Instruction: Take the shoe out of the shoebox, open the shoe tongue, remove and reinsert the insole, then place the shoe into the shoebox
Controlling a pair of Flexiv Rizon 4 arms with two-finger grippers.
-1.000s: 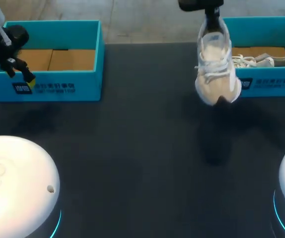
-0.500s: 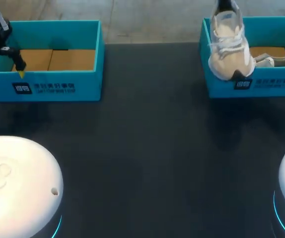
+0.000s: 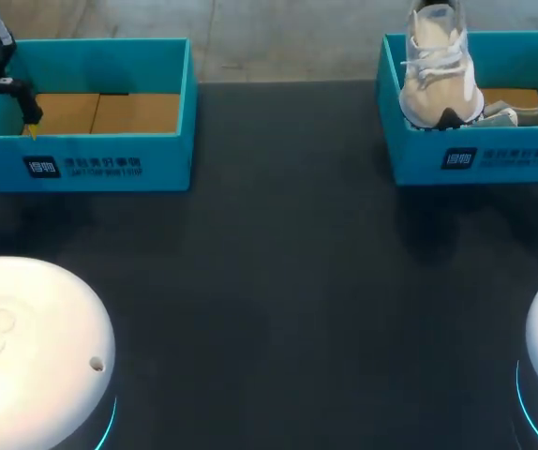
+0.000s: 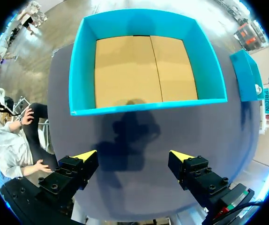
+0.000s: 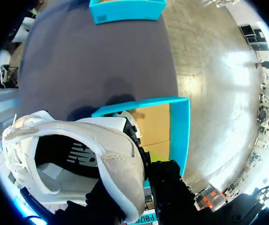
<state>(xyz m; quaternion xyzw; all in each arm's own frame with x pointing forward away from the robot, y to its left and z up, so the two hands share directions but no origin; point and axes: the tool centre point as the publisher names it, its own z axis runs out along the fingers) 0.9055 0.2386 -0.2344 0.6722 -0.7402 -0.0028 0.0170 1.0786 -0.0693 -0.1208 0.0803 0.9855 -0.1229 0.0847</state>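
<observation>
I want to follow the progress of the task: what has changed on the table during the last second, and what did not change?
The right gripper carried the shoe, toe down, from above the table back over the right box, and keeps hold of it. The left gripper, open, drew back leftward along the front of the left box. Both boxes and the second shoe stayed put.

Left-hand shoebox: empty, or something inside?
Empty. The left shoebox shows only bare cardboard floor inside, in both the left wrist and head views.
</observation>
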